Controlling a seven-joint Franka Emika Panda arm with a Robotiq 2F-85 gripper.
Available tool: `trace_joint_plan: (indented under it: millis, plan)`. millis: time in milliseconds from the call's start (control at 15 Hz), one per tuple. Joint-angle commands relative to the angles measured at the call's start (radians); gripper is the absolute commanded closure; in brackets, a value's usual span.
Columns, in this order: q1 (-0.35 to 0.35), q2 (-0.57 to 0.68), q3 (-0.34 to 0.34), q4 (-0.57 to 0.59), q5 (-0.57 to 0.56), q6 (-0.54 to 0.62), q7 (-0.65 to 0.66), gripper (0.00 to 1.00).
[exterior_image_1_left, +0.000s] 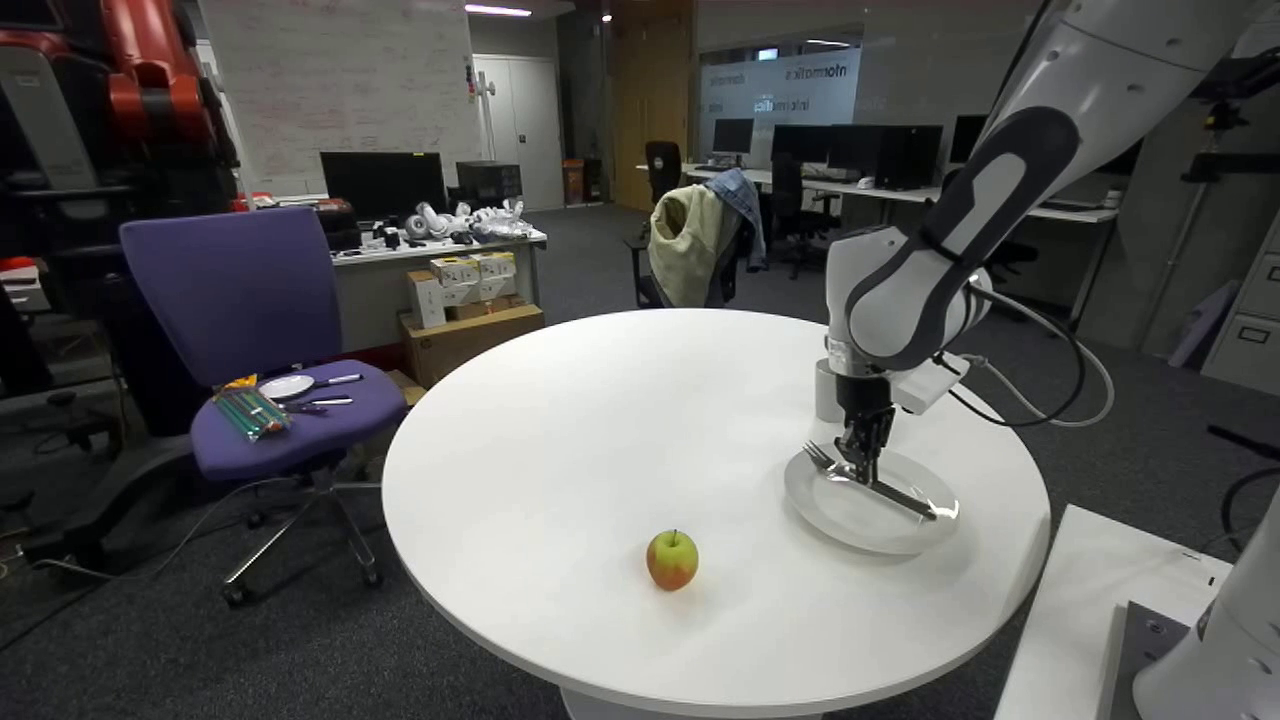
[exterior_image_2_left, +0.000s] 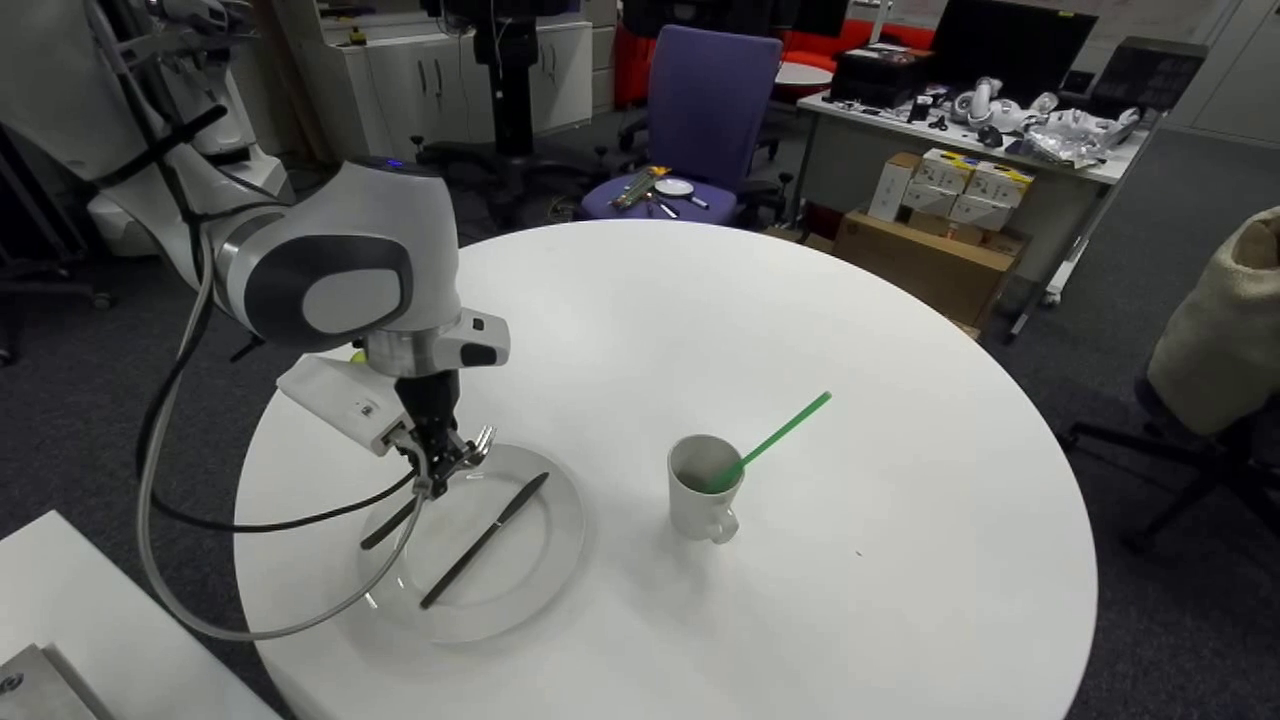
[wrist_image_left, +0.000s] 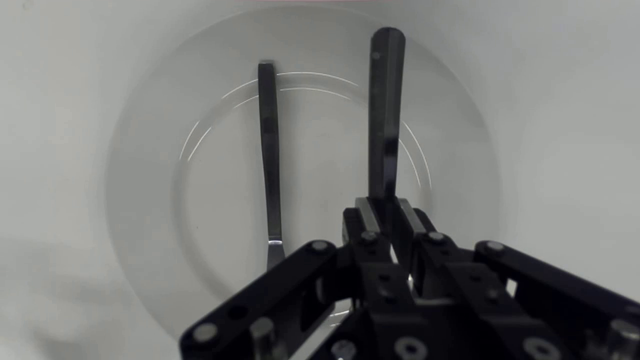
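Fork (wrist_image_left: 385, 115) in grip, not yet let go: judged by how things lie, the work stands about midway. Under it all spreads the round white desk (exterior_image_1_left: 600, 420). On the desk lies the white plate (exterior_image_2_left: 562, 525), and above the plate the tool (wrist_image_left: 387, 212) points down, its fingers closed together on the fork, clamping it from either side between handle end and tines. Near the plate, apart from the fork, a white mug (exterior_image_2_left: 692, 512) stands upright; farther off sits an apple (exterior_image_1_left: 672, 560), green and reddish. The tool touches neither. A knife (exterior_image_2_left: 487, 536) lies across the plate with nothing holding it, so its part looks settled. The fork runs alongside it with a gap between, both handles pointing the same way. Of the slimmer things, a green straw (exterior_image_2_left: 790, 428) leans in the mug. The fork's tines (exterior_image_2_left: 481, 448) come near the plate's rim. Taking hold counts as done; releasing the fork is what appears left. Whether it touches the plate I cannot tell, though in the wrist view its handle looks nearer the camera than the knife's.
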Motion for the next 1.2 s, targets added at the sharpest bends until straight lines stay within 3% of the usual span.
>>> trace_joint_plan:
  millis: [0,1133]
  plan:
    - [-0.019,0.014,-0.005,0.021,0.010,-0.001,-0.030,0.97]
    - [-0.036,0.126,0.006,0.087,0.026,0.006,-0.082,0.97]
